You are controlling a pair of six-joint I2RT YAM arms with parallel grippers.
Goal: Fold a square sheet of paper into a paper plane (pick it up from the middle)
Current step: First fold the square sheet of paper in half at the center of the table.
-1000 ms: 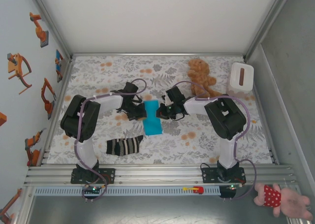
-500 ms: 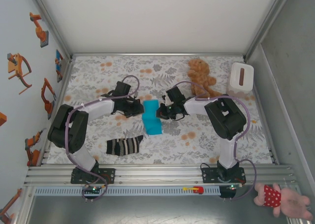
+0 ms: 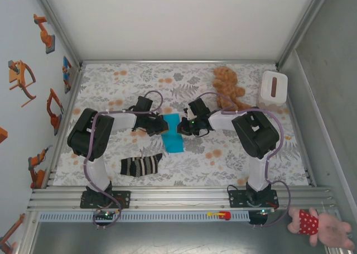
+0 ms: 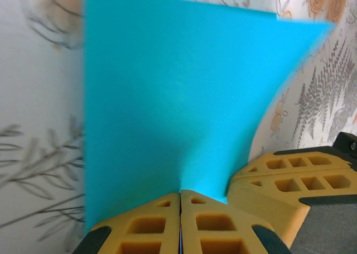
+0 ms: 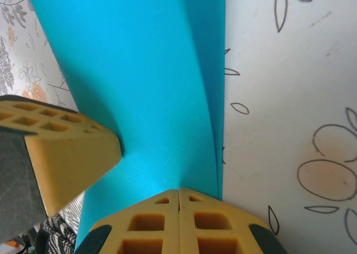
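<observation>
- The square sheet of paper is mid-worktop, between the two arms. It is doubled into a narrow strip whose long axis runs near to far.
- The left fingers are closed and press on the strip near its left edge. The paper runs straight away from the tips.
- The right fingers are also closed, clamped on the right edge, where layers show stacked.
- Key relation: the two pairs of fingers face each other across the strip's short width. In each wrist view the other arm's finger sits just beside.
- Neither arm is nearer; both are already on the paper.
- The strip rests on the worktop.
- Judgement: this looks mid-fold and early in the task, with no pointed dart shape yet.
- Judgement: the next move likely needs a crease along the long axis. If the arms pull apart or twist, the thin paper could tear or skew.
- Containers: a white box at the far right holds a brown thing too small to name. The paper is in no container.
- The sock lies near-left of the strip and the teddy bear far right. Both are apart from the paper.
</observation>
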